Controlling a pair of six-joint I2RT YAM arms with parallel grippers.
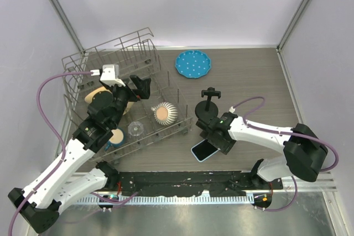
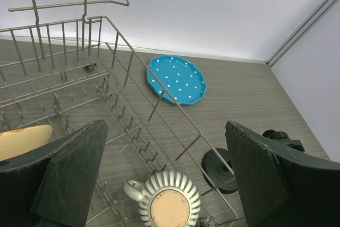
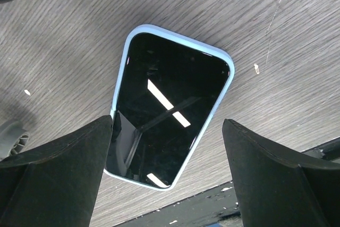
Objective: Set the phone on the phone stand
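The phone (image 1: 203, 150) lies flat on the table, screen up, with a light blue edge; it fills the middle of the right wrist view (image 3: 169, 104). My right gripper (image 1: 217, 142) is open just above it, its fingers (image 3: 58, 168) on either side of the phone's near end, not touching it. The phone stand (image 1: 209, 106) is upright behind the gripper, black with a disc base and a clamp on top; its base shows in the left wrist view (image 2: 219, 168). My left gripper (image 1: 138, 88) is open and empty above the dish rack.
A wire dish rack (image 1: 119, 59) at the left holds a ribbed mug (image 1: 165, 113), a glass (image 1: 136, 130) and other dishes. A blue dotted plate (image 1: 193, 63) lies at the back. A black strip (image 1: 177, 181) runs along the near edge.
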